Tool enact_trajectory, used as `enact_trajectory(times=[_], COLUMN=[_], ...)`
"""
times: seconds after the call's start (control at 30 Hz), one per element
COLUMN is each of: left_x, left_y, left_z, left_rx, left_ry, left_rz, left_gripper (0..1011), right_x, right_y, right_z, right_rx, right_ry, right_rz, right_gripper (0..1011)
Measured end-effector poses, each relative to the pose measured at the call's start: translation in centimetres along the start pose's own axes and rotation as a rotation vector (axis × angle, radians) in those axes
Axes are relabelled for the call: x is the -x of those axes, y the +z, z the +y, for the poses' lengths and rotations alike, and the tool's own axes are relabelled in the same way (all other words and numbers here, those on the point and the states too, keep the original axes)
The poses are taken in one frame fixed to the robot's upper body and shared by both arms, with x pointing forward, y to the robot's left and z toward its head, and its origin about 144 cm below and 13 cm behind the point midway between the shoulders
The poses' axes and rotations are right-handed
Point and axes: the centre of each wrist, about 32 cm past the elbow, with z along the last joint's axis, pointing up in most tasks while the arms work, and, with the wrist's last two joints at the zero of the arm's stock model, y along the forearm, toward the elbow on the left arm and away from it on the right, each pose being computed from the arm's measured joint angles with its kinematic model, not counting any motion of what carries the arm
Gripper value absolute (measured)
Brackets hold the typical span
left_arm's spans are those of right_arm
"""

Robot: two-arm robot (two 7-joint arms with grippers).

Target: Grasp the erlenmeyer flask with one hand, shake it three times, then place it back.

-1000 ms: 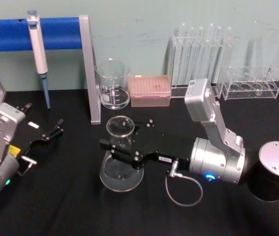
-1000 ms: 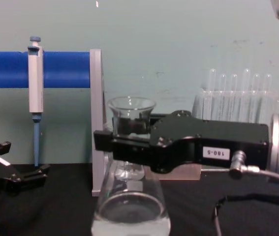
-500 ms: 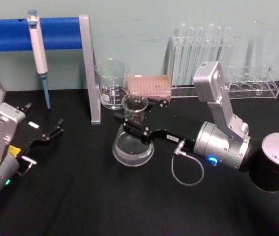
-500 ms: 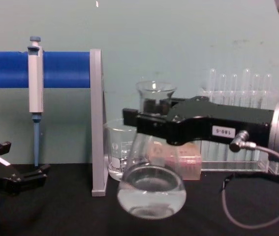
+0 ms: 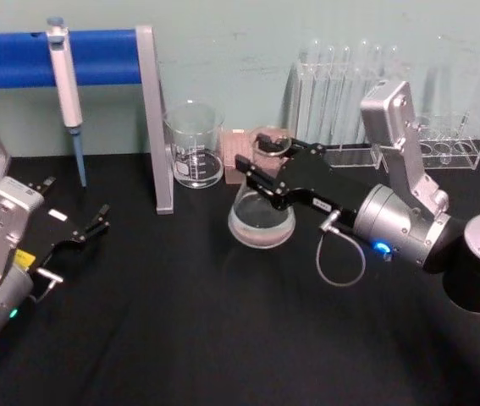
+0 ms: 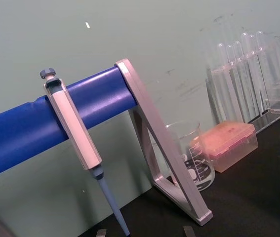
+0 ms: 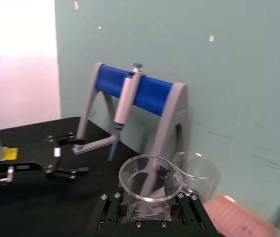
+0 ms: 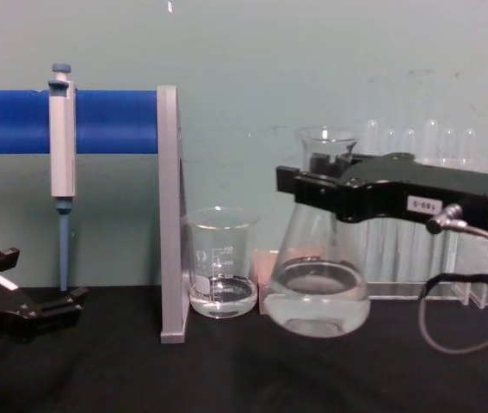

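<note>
The right gripper (image 8: pixel 330 184) is reaching in sideways from 3 o'clock, squeezing the neck of the erlenmeyer flask (image 8: pixel 317 292), which is leaning a little, just at 3 o'clock of the glass beaker (image 8: pixel 220 262). The left gripper (image 5: pixel 77 203) is resting at 9 o'clock, fingers apart

erlenmeyer flask (image 8: pixel 316 262): clear glossy glass; right claw (image 8: pixel 308 185): matt blk plastic; table (image 5: pixel 180 321): matt blk.

My right arm reaches in from the right, wrist tilted, its gripper (image 5: pixel 258 154) level with fingers clamped on the flask (image 5: pixel 261 222) neck, while my left gripper (image 5: pixel 74 210) rests low at left, fingers spread apart.
</note>
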Motion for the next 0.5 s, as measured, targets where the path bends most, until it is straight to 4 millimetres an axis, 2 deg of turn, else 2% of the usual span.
enact_trajectory(times=[0.5], left_x=[0.0], left_y=[0.0], left_z=[0.0], left_rx=[0.000], left_ry=[0.000], left_rz=[0.000], left_gripper=[1001], right_x=[-2.0], right_y=[-0.2], right_z=[-1.1], right_rx=[0.007], right_ry=[-0.134], right_rz=[0.001], right_gripper=[451])
